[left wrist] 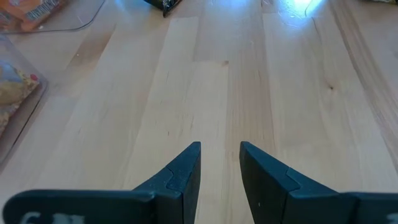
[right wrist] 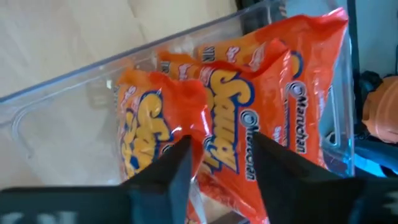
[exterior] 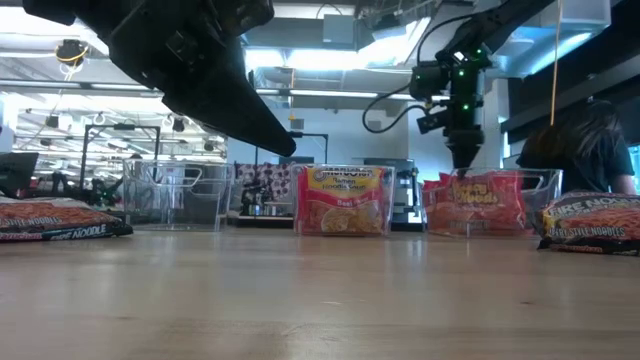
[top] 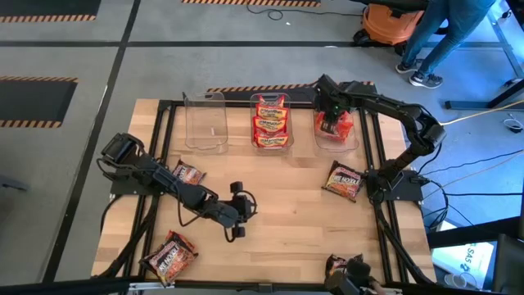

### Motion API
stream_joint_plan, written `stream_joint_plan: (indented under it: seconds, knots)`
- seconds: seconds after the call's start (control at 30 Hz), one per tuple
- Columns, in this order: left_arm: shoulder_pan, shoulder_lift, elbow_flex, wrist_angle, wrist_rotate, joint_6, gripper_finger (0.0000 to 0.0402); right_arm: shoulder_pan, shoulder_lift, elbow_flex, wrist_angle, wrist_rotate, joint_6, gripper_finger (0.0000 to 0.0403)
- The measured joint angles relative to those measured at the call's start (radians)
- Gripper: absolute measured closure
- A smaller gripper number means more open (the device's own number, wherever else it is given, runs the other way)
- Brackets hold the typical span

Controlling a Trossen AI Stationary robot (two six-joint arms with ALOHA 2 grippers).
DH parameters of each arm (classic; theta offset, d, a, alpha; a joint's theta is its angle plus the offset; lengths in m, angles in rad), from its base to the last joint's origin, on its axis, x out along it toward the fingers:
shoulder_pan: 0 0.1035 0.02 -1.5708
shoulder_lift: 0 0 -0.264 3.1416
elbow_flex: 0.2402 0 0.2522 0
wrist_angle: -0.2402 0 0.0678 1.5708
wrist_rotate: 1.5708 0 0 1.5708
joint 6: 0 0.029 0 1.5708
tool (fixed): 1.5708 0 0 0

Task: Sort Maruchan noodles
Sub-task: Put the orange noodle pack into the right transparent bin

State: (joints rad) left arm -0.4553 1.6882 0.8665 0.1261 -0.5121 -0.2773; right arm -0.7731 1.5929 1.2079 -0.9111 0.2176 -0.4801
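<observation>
I see the bright red plastic Maruchan noodle packets [right wrist: 249, 137] bunched in the clear plastic bin [top: 354, 141] at the bench's far right, with my right claw [top: 332, 121] over them, fingers parted around a packet edge, grip unclear. Orange-yellow packets [top: 271, 121] fill the middle clear bin [top: 288, 139]; dark brown-black packets [top: 345, 180] lie on the wooden bench [top: 286, 205]. My left claw [top: 237, 215] hovers low, slightly open, empty.

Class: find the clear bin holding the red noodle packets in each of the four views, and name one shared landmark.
High view: red-packet bin, top right, under the right hand.
Low view: right of centre.
Left wrist view: top left, partly in view.
Right wrist view: fills the frame.
Landmark: the right hand above it.
</observation>
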Motion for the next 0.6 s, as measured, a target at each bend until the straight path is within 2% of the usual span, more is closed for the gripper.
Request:
stream_joint_plan:
  seconds: [0.17, 0.27, 0.43, 0.53, 0.6]
  knots:
    - [0.0, 0.0, 0.0, 0.0, 0.0, 0.0, 0.0296, 0.0, 0.0, 0.0, 0.02, 0.0, 0.003, 0.0203]
    - [0.0, 0.0, 0.0, 0.0, 0.005, 0.0, 0.0296, 0.011, 0.0, 0.031, -0.049, 0.0, 0.039, 0.0184]
    - [0.0, 0.0, 0.0, 0.0, 0.007, 0.0, 0.0296, 0.086, -0.019, 0.159, -0.256, -0.004, 0.176, 0.018]
    - [0.0, 0.0, 0.0, 0.0, 0.009, -0.007, 0.0296, 0.173, -0.07, 0.21, -0.312, -0.081, 0.289, 0.0185]
    - [-0.001, 0.0, 0.0, 0.007, 0.009, -0.034, 0.0296, 0.257, -0.121, 0.2, -0.283, -0.161, 0.372, 0.0188]
